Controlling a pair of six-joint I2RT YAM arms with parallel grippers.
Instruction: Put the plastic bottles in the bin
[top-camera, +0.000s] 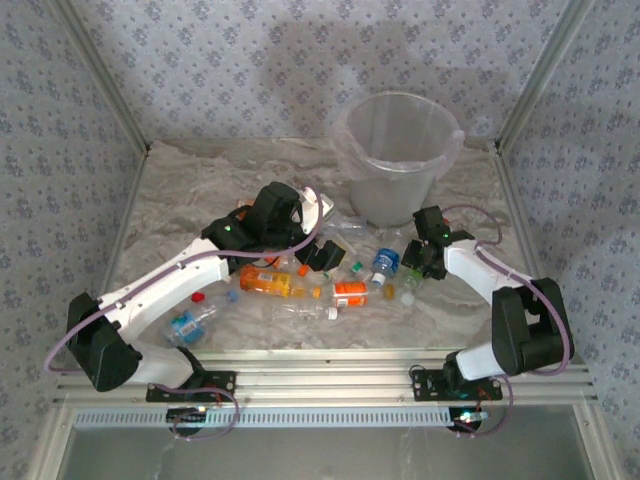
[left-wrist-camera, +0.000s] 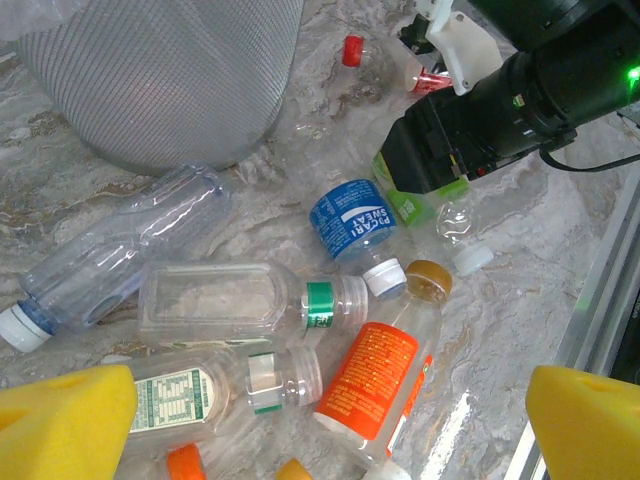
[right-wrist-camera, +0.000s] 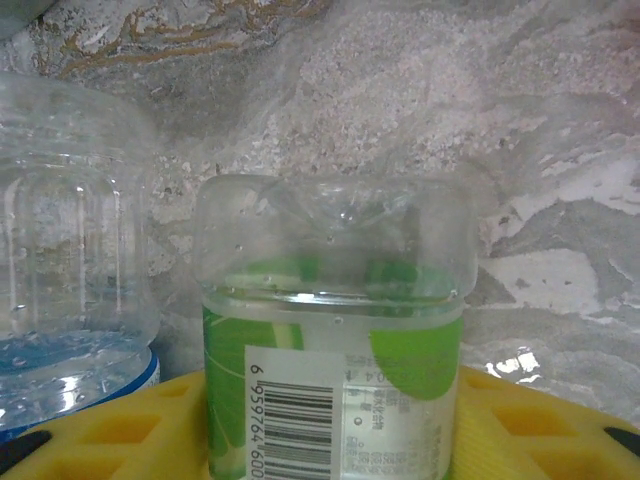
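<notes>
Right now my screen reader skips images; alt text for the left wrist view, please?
Bottles lie scattered on a marble table, a blue-label bottle mid-frame and an orange-label bottle below it. The bin stands top left; the right gripper sits over a green-label bottle top right. The left gripper, open, shows yellow fingers at the bottom corners.

Plastic bottles (top-camera: 265, 283) lie scattered (mostly sideways) before the upright bin (top-camera: 395, 190).

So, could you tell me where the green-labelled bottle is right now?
The green-labelled bottle sits between the right gripper's fingers in the right wrist view, beside the blue-labelled bottle, on the near side of the bin.
</notes>
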